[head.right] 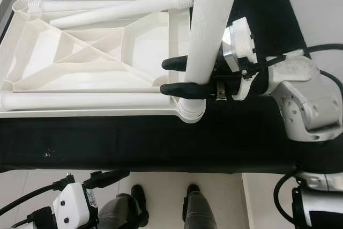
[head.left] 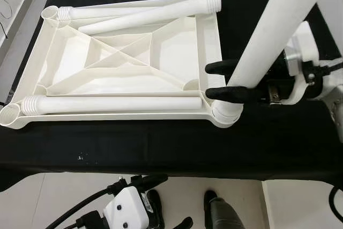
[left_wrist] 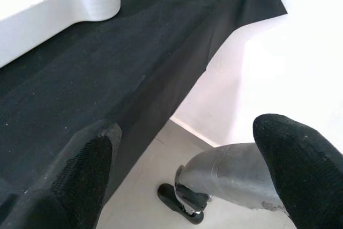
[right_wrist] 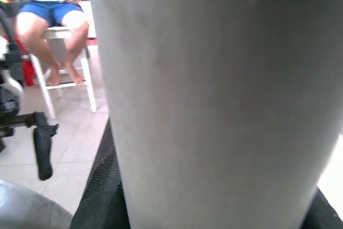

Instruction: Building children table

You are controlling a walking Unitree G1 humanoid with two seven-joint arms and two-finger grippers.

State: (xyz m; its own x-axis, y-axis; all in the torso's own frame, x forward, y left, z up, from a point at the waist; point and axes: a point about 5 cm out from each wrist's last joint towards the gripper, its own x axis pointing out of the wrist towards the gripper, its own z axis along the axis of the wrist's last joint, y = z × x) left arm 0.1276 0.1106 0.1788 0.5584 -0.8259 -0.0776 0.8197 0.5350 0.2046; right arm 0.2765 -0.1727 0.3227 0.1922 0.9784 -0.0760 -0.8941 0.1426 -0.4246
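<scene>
one leg (head.right: 209, 30) stands upright in the near right corner socket (head.right: 190, 112) of the upturned white tabletop (head.left: 209, 41), which lies on the black-covered bench (head.left: 161, 143). right gripper (head.right: 174, 76) has its two black fingers clamped around the leg just above the socket. risk: the leg may sit tilted or only part seated; a skewed push could jam it or slide the tabletop across the cloth. three loose legs (head.left: 112, 104) rest inside the frame, the nearest just beside the socket. left gripper (left_wrist: 182, 175) hovers in front of the bench edge, fingers apart. a seated person (right_wrist: 51, 14) is beyond.
</scene>
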